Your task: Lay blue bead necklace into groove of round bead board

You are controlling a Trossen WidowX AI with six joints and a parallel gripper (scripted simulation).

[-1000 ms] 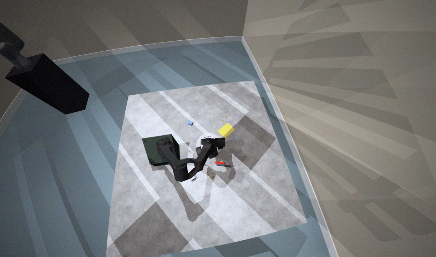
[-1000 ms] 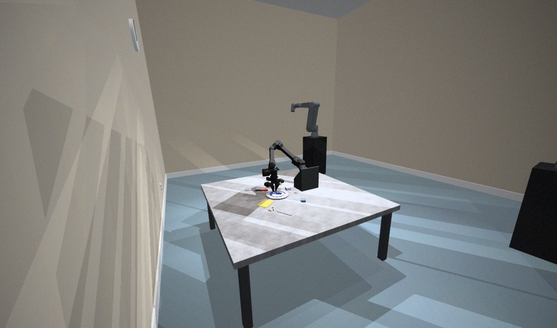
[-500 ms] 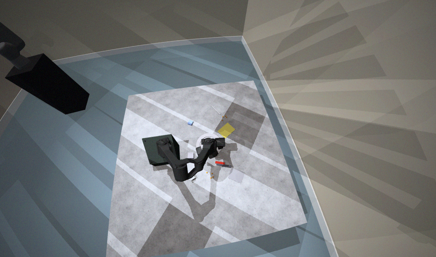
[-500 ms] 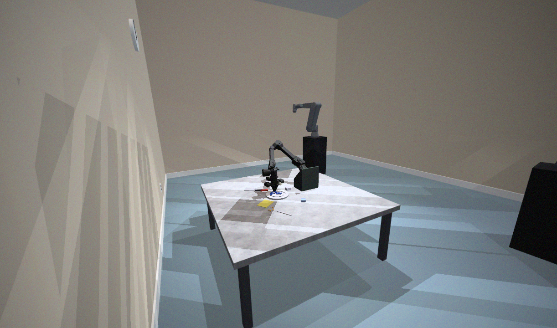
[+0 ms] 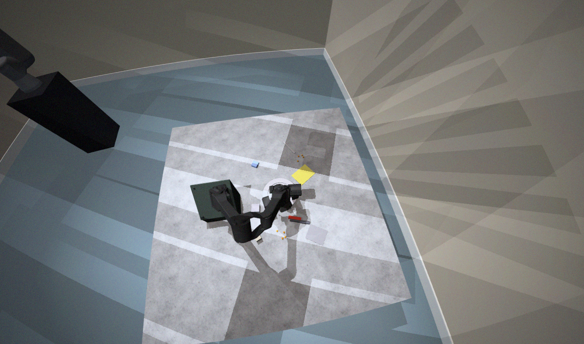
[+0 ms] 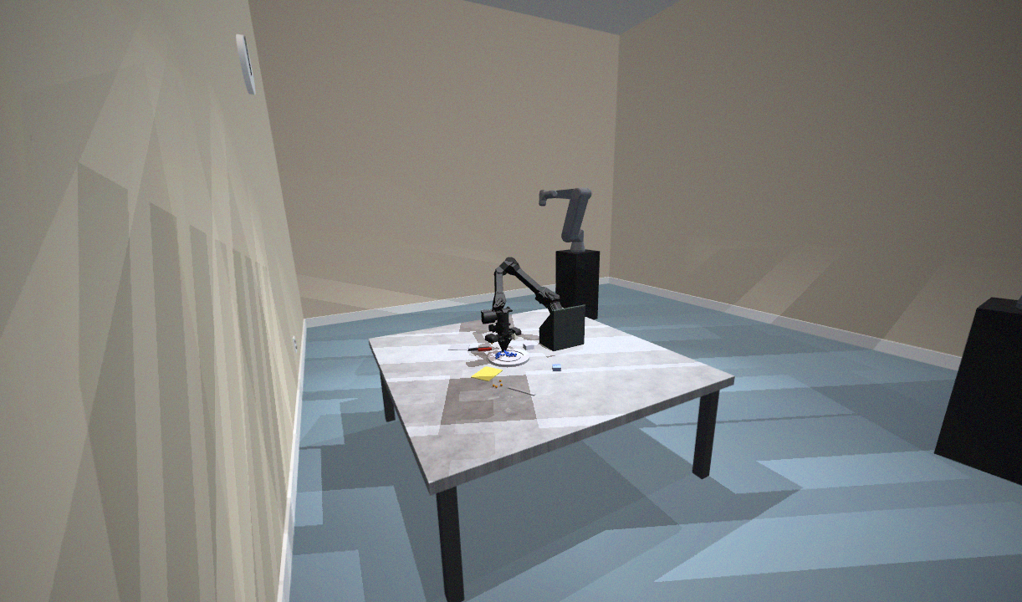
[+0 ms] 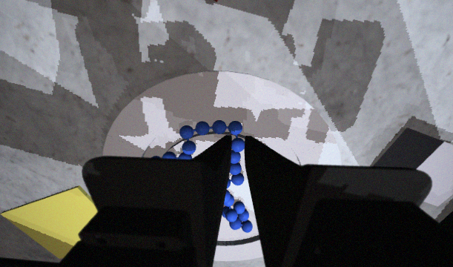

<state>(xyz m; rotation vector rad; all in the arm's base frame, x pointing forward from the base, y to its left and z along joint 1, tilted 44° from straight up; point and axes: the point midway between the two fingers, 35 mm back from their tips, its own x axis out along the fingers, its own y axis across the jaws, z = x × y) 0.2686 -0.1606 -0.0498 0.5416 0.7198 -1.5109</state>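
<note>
Wrist view: gripper (image 7: 237, 142) low over the board (image 7: 270, 104), jaws nearly together, a narrow gap left between the tips; fingers pinch the necklace (image 7: 236, 168), a run of blue beads threading up through the gap; so the tool is closed on the strand, not fully shut.

Necklace lies on the board, inside the rim; from the fingertips a short arc of beads bends left and back down toward the left finger, partly hidden behind it; lower in the gap the beads bunch into a small heap; a thin dark ring on the board, the groove (image 7: 282, 146), passes under the fingers; the arc sits close along it at the top, the heap lies inside it; whether any bead is seated in the groove, cannot tell.

Yellow pad (image 7: 52, 215) just beside the board, lower left in the wrist view; in the top view the pad (image 5: 302, 174) lies near the board's rim (image 5: 269, 186), apart from it.

Top view: arm (image 5: 259, 213) reaches from its dark base (image 5: 204, 198) on the table (image 5: 200, 282) and hides most of the board; red tool (image 5: 297, 219) lies near the arm; small blue block (image 5: 254, 164) well apart; orange specks (image 5: 281, 233) scattered by the elbow.

Exterior view: gripper (image 6: 503, 343) points down onto the board (image 6: 508, 357); blue shows under it.
</note>
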